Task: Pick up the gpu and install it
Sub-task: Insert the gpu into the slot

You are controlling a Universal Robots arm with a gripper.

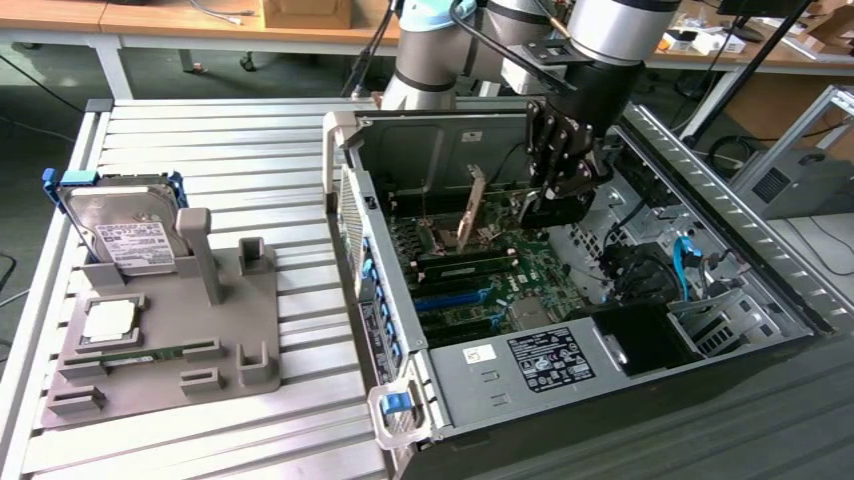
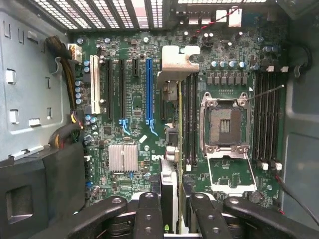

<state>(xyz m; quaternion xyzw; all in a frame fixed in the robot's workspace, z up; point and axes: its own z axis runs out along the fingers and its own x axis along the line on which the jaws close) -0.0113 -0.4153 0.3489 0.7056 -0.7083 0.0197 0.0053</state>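
My gripper is down inside the open computer case, shut on the gpu. In the wrist view the dark card is edge-on between the two black fingers, and its silver bracket points toward the case's vented back wall. The card stands over the green motherboard, between the long blue slot and the memory slots. In the exterior view the bracket is a thin upright strip above the board. I cannot tell whether the card's edge touches a slot.
An open CPU socket and a finned heatsink sit on the board either side of the card. Cables run along the case walls. Outside, a grey fixture holds a blue-framed hard drive and a small silver chip.
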